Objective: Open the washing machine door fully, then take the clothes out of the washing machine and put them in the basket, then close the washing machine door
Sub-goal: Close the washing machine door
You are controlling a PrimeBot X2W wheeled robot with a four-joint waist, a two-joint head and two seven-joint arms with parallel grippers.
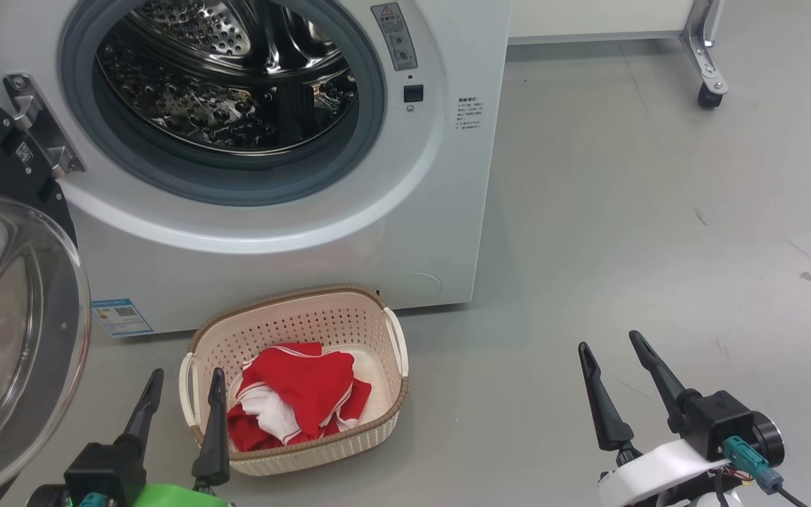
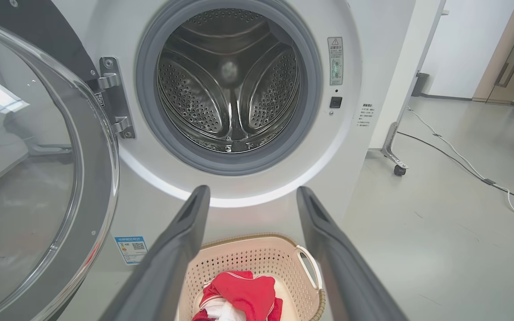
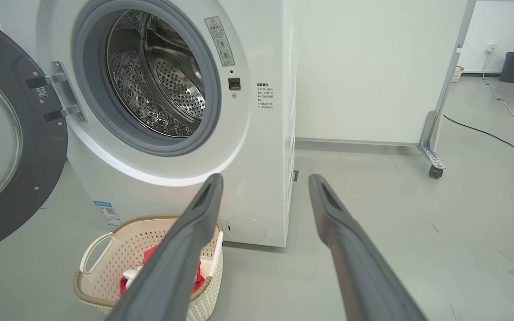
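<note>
The white washing machine [image 1: 441, 211] stands with its steel drum [image 1: 229, 70] bare of fabric. Its door [image 1: 4, 331] hangs swung wide open at the left, glass bowl facing me; the same door [image 2: 29, 169] fills the left of the left wrist view. On the floor before the machine sits the cream basket [image 1: 349, 317] holding the red and white clothes [image 1: 300, 394]. My left gripper [image 1: 186, 384] is open, low at the basket's left rim. Out on the bare floor to the right, my right gripper [image 1: 610, 348] is open too and holds nothing.
Grey floor [image 1: 659, 232] stretches to the right of the machine. A wheeled metal stand leg [image 1: 708, 77] sits at the back right, with cables [image 2: 462, 160] lying on the floor beyond it. A dark bin [image 3: 513, 67] stands far off by the wall.
</note>
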